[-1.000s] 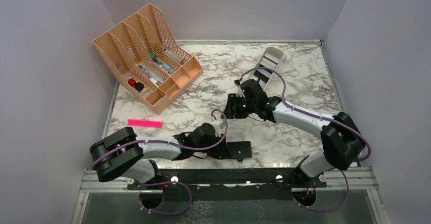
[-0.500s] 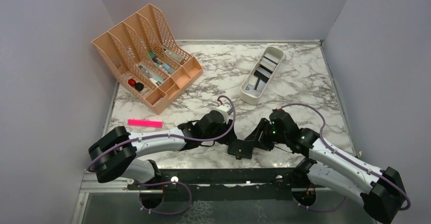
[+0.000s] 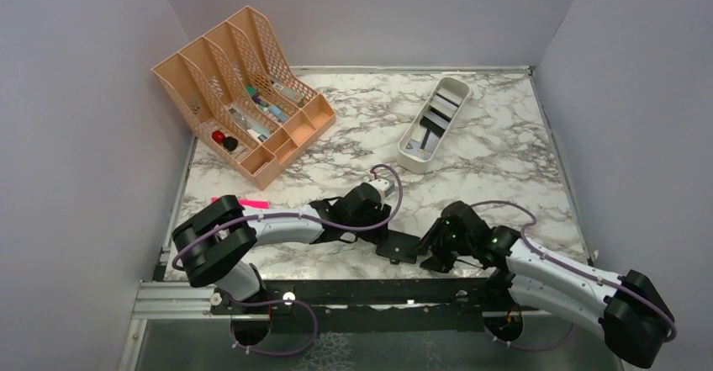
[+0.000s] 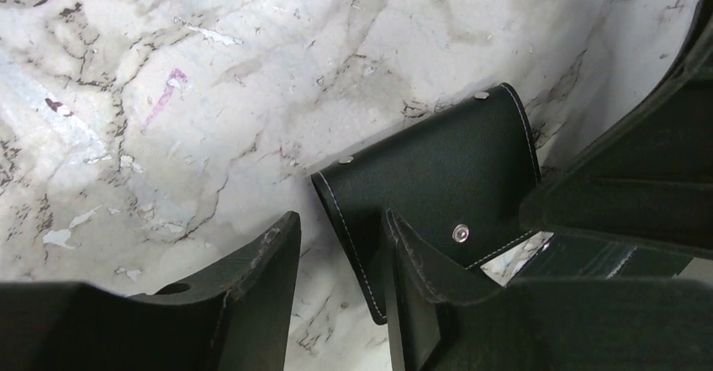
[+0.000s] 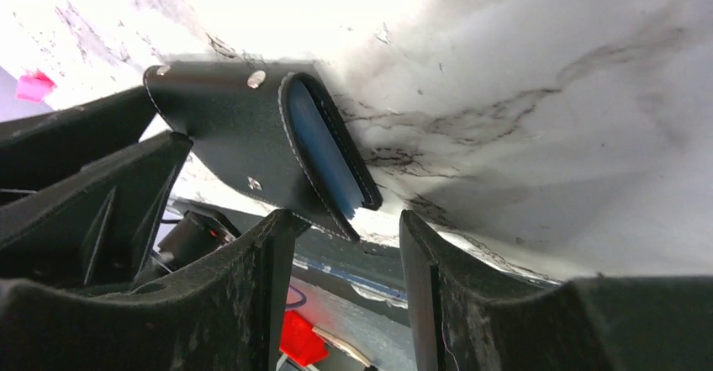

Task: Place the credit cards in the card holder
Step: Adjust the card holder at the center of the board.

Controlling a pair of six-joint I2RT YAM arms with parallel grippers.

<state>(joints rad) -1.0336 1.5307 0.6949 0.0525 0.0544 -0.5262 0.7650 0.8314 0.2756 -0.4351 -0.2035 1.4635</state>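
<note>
Crouching low over the black card holder (image 3: 402, 247), lying flat at the near edge of the veined marble bench (image 3: 504, 161), by the metal rail (image 3: 168, 299). Straddling the holder's stitched edge with the left gripper (image 4: 339, 219), jaws parted a little, pinching nothing. Facing its open mouth, blue inside, with the right gripper (image 5: 346, 215), jaws moderately apart, likewise empty. Showing a pink strip (image 3: 255, 204) farther left. Housing the credit cards (image 3: 433, 121), grey and dark, in a white tray (image 3: 412, 162) well apart toward the far right. Standing a peach mesh organiser (image 3: 244, 93) far left, under plain lavender walls (image 3: 378, 9).
</note>
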